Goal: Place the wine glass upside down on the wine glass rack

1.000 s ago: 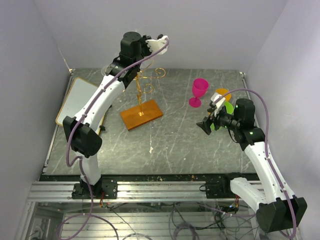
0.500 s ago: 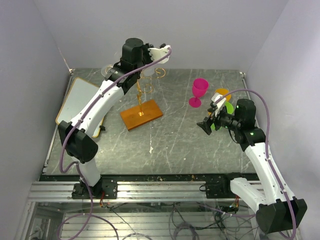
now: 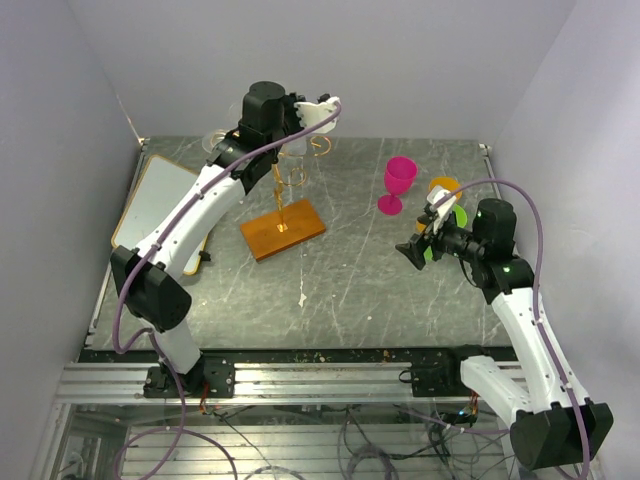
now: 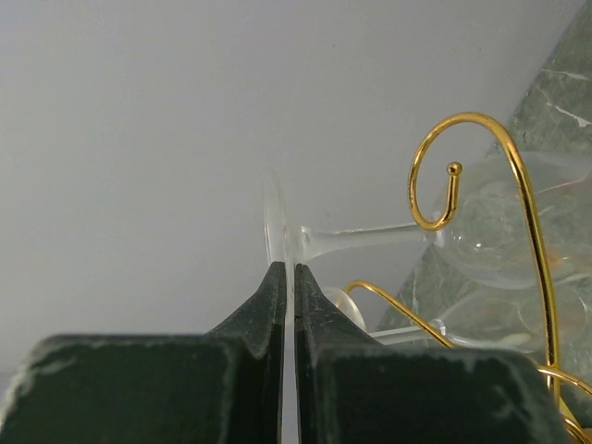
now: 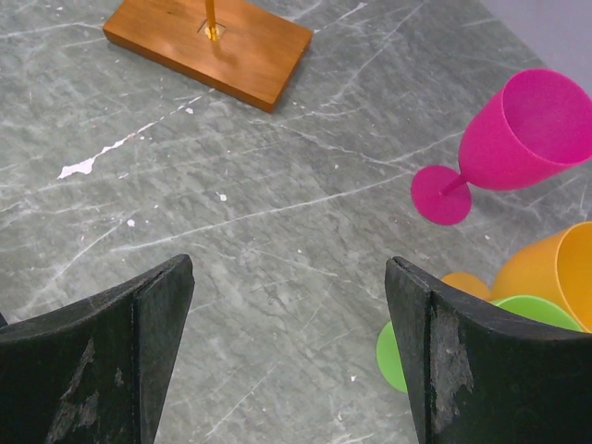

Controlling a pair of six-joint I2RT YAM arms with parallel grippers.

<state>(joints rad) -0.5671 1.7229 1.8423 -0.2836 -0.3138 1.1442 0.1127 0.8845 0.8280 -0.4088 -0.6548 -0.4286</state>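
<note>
My left gripper [image 4: 288,268] is shut on the thin foot [image 4: 275,222] of a clear wine glass [image 4: 490,240]. The glass lies sideways, and its stem runs right past a gold curled arm [image 4: 453,166] of the wine glass rack. In the top view the left gripper [image 3: 300,122] is high over the rack [image 3: 285,175], whose pole stands on an orange-brown wooden base [image 3: 283,230]. A second clear glass [image 4: 481,314] shows lower among the gold wires. My right gripper [image 3: 412,250] is open and empty above the table; its jaws stand wide apart in the right wrist view [image 5: 289,268].
A pink goblet [image 3: 398,183] stands right of the rack, with an orange cup [image 3: 446,188] and a green cup [image 3: 455,215] beside it. A white rounded-corner board [image 3: 150,200] lies at the left edge. The rack base also shows in the right wrist view [image 5: 208,46].
My left gripper has moved a little down toward the top of the rack with the glass in it. The right arm has barely moved.
</note>
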